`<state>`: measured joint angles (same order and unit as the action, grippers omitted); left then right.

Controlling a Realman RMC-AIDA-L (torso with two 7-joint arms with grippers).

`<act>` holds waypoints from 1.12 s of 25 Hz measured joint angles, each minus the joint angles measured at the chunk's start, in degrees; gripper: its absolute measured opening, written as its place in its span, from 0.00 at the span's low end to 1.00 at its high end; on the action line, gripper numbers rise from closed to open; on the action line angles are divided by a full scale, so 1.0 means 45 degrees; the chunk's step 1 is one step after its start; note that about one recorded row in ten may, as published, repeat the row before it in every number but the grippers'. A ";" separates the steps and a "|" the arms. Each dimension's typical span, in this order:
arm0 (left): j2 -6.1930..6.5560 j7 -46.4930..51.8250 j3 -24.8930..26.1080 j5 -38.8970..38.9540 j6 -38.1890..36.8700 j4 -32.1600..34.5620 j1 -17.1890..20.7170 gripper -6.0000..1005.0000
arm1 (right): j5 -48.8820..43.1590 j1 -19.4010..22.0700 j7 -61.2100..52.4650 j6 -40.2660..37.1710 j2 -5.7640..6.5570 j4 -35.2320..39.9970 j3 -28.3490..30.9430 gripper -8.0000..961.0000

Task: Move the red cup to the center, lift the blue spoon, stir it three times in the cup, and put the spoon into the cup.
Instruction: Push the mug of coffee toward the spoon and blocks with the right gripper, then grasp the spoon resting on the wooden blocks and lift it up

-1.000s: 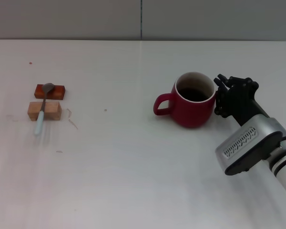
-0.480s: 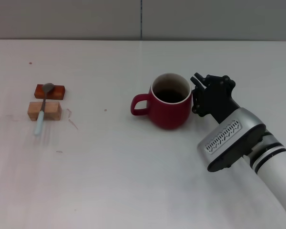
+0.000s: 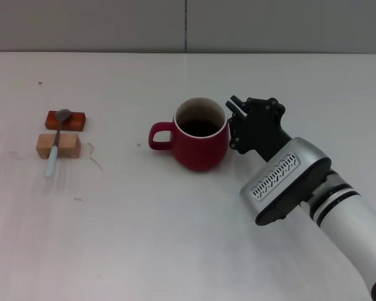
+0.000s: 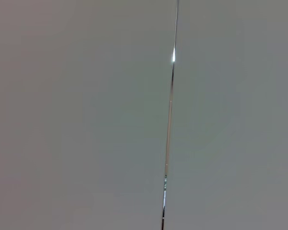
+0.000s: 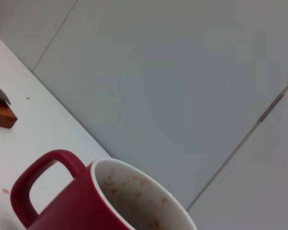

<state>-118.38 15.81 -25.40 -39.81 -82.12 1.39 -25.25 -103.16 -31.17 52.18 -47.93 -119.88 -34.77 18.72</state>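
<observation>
The red cup [image 3: 200,145] stands upright near the middle of the white table [image 3: 175,238], handle to the left, dark inside. My right gripper [image 3: 232,125] is closed against the cup's right side and pushes it left. The right wrist view shows the cup [image 5: 81,201] close up, with its whitish rim and handle. The blue spoon [image 3: 54,150] lies far left across two small blocks, grey bowl toward the back. My left gripper is out of view; its wrist view shows only a grey wall.
The spoon rests on a reddish-brown block [image 3: 75,120] and a pale wooden block [image 3: 72,145] at the far left. A grey wall [image 3: 188,25] bounds the table's back edge. My right arm [image 3: 301,188] stretches across the right front.
My right gripper has moved left, and the red cup has moved with it from the right side toward the table's middle. The spoon and blocks have not moved.
</observation>
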 joint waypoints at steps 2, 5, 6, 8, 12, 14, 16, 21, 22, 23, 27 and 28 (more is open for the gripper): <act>0.0000 0.0000 0.0000 0.0000 -0.0014 -0.0004 0.0015 0.81 | -0.0002 -0.0039 -0.0103 0.0081 0.0001 -0.0042 -0.0007 0.08; 0.0001 0.0000 0.0000 0.0001 -0.0066 -0.0012 0.0054 0.81 | -0.0019 -0.0157 -0.0518 0.0172 0.0000 -0.0122 -0.0301 0.09; 0.0001 0.0000 0.0000 0.0000 -0.0087 -0.0032 0.0058 0.81 | -0.0024 -0.0172 -0.0565 0.0173 0.0000 -0.0142 -0.0348 0.09; 0.0000 0.0000 0.0000 0.0000 -0.0089 -0.0052 0.0065 0.81 | -0.0024 -0.0180 -0.0585 0.0173 0.0001 -0.0146 -0.0361 0.09; 0.0000 0.0000 0.0000 0.0000 -0.0090 -0.0067 0.0091 0.81 | -0.0012 -0.0006 -0.0614 -0.0125 0.0001 -0.0102 -0.0281 0.10; 0.0001 0.0015 -0.0001 -0.0002 -0.0102 -0.0081 0.0122 0.81 | 0.0075 0.0452 -0.0617 -0.0666 0.0020 0.0086 0.0002 0.10; 0.0001 0.0099 0.0001 0.0000 -0.0111 -0.0085 0.0150 0.81 | 0.0088 0.0841 -0.0619 -0.0951 0.0038 0.0250 0.0353 0.10; 0.0003 0.0369 0.0000 -0.0001 -0.0112 -0.0100 0.0183 0.81 | 0.0097 0.1791 -0.0881 -0.1740 0.0084 0.0512 0.1382 0.11; 0.0003 0.0369 0.0000 -0.0001 -0.0112 -0.0100 0.0183 0.81 | 0.0095 0.2028 -0.1185 -0.2046 0.0125 0.0561 0.1679 0.11; 0.0006 0.0403 -0.0001 -0.0001 -0.0113 -0.0099 0.0186 0.81 | 0.0077 0.2273 -0.1651 -0.2465 0.0176 0.0666 0.1919 0.11; 0.0018 0.0471 -0.0002 0.0001 -0.0095 -0.0092 0.0201 0.81 | 0.0019 0.2830 -0.3598 -0.4268 0.0270 0.1553 0.2260 0.12; 0.0020 0.0478 -0.0021 -0.0001 -0.0104 -0.0094 0.0202 0.81 | 0.0022 0.2954 -0.4128 -0.4852 0.0270 0.1915 0.2317 0.12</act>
<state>-118.29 17.96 -25.50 -39.81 -82.59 0.97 -24.34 -103.06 -17.88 33.61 -69.76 -118.67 -26.15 29.14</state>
